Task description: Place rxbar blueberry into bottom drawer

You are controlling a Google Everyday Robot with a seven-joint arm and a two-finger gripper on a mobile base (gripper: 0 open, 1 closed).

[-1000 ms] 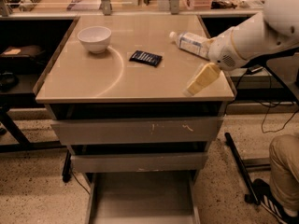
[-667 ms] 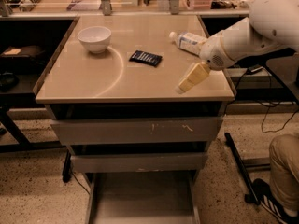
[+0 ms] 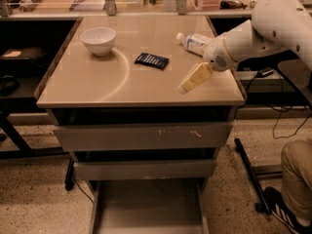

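Edging left, tool (image 3: 185, 85) hangs right of the rxbar (image 3: 151, 60) on the surface (image 3: 92, 84), grip impossible to tell; drawer (image 3: 146, 206) open below

The white arm (image 3: 273, 21) enters from the upper right of the frame. Its wrist (image 3: 220, 57) bends downward, and the tan tool (image 3: 193, 79) slants down-left, just right of the frame's centre.

Bystanders on top
A white bowl (image 3: 98, 40) sits back left on the table (image 3: 97, 89); a clear bottle (image 3: 194, 42) lies back right, just behind the gripper (image 3: 185, 85).
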